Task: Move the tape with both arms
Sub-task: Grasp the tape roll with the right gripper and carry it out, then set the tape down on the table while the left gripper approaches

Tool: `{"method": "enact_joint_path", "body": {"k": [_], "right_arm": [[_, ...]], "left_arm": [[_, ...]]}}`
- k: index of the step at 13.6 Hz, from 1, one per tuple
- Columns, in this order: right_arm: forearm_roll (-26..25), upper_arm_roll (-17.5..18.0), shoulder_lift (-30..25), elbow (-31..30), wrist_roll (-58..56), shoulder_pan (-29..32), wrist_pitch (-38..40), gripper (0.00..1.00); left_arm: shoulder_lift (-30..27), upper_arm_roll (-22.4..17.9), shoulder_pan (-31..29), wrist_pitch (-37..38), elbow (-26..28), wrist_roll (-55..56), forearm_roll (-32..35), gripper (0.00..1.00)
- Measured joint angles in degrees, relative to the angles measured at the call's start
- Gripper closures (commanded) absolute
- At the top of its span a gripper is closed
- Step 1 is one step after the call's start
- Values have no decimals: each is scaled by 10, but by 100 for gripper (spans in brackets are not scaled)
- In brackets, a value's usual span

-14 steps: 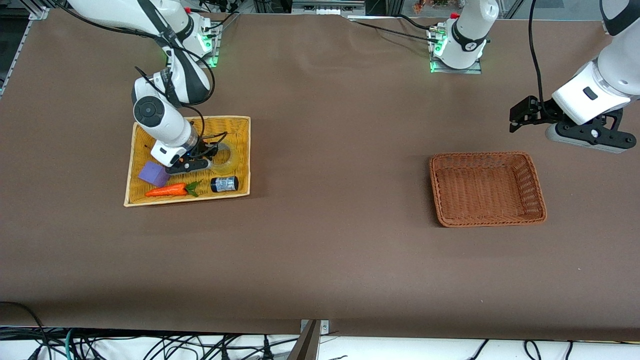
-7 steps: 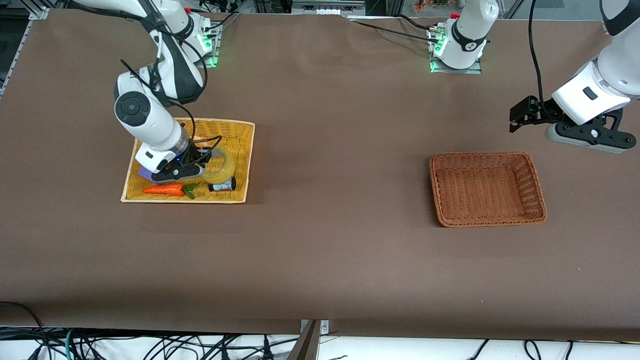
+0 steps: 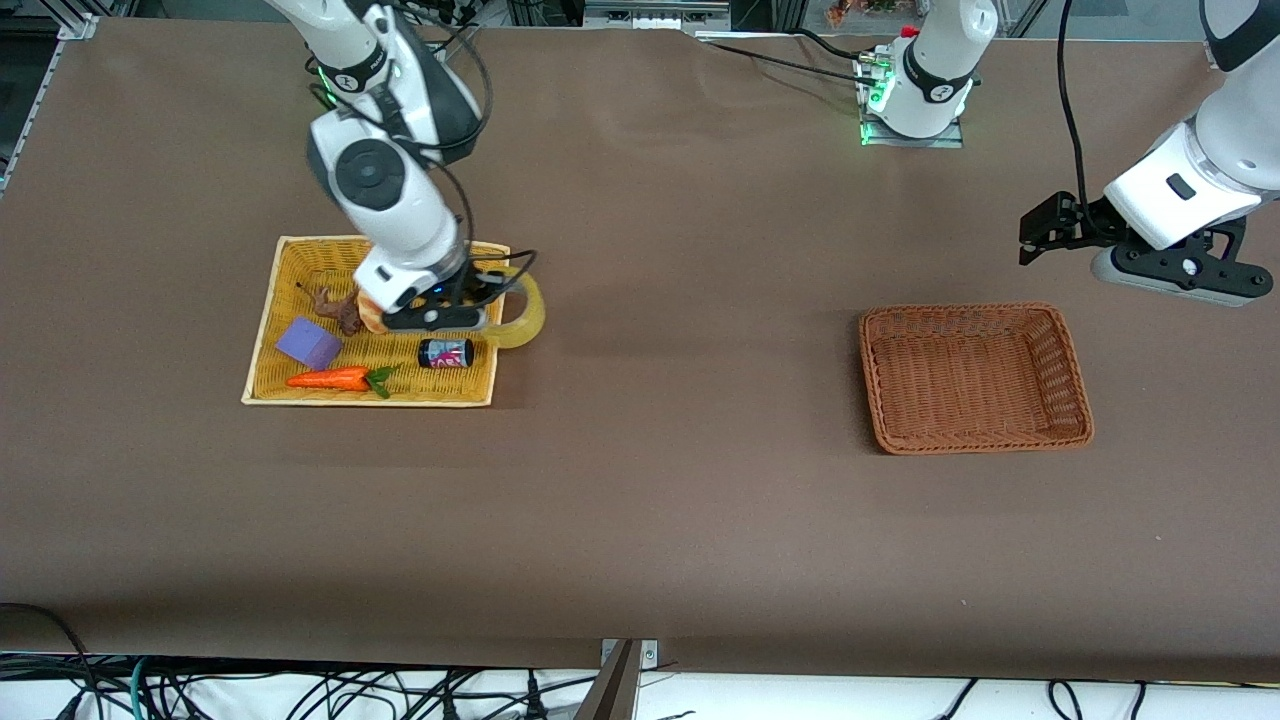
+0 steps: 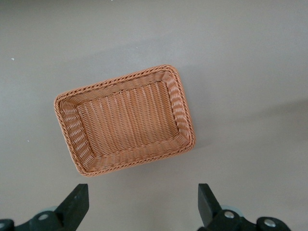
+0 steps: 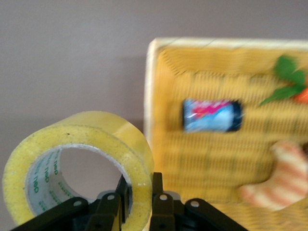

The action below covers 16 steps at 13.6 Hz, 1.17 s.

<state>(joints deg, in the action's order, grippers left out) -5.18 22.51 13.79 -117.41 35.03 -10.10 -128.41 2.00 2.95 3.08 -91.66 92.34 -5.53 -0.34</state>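
Observation:
The tape (image 3: 527,316) is a yellowish translucent roll, hanging in the air over the yellow basket's edge on the side toward the left arm's end of the table. My right gripper (image 3: 492,303) is shut on its wall, one finger inside the hole and one outside. The right wrist view shows the tape (image 5: 77,159) held roughly flat, pinched by the right gripper (image 5: 139,188). My left gripper (image 3: 1033,238) waits open and empty above the table beside the brown basket (image 3: 960,311). Its wrist view shows the left gripper (image 4: 143,207) spread wide, with the brown basket in view.
The yellow basket (image 3: 262,345) holds a black jar (image 3: 446,352), a carrot (image 3: 330,379), a purple block (image 3: 308,343), a small brown figure (image 3: 335,305) and a striped piece partly under the right arm. The brown basket (image 4: 125,80) holds nothing.
The right arm has lifted the tape out of the yellow basket and carried it toward the left arm's end. The basket shifted slightly and the black jar rolled. The left arm has not moved.

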Motion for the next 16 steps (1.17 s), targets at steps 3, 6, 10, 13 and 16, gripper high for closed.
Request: {"method": "enact_joint_path", "body": {"k": [3, 6, 10, 13, 16], "right_arm": [[0, 1, 29, 16, 97, -63, -7, 100], [0, 1, 70, 38, 160, -104, -40, 100], [-13, 1, 133, 81, 247, -149, -79, 100], [-53, 1, 176, 114, 321, -180, -88, 100], [-67, 0, 196, 122, 337, -187, -109, 77]], "left_arm": [[0, 0, 0, 0, 0, 0, 0, 0], [0, 0, 0, 0, 0, 0, 0, 0], [0, 0, 1, 0, 0, 0, 0, 0], [0, 0, 1, 1, 0, 0, 0, 0], [0, 0, 1, 1, 0, 0, 0, 0]]}}
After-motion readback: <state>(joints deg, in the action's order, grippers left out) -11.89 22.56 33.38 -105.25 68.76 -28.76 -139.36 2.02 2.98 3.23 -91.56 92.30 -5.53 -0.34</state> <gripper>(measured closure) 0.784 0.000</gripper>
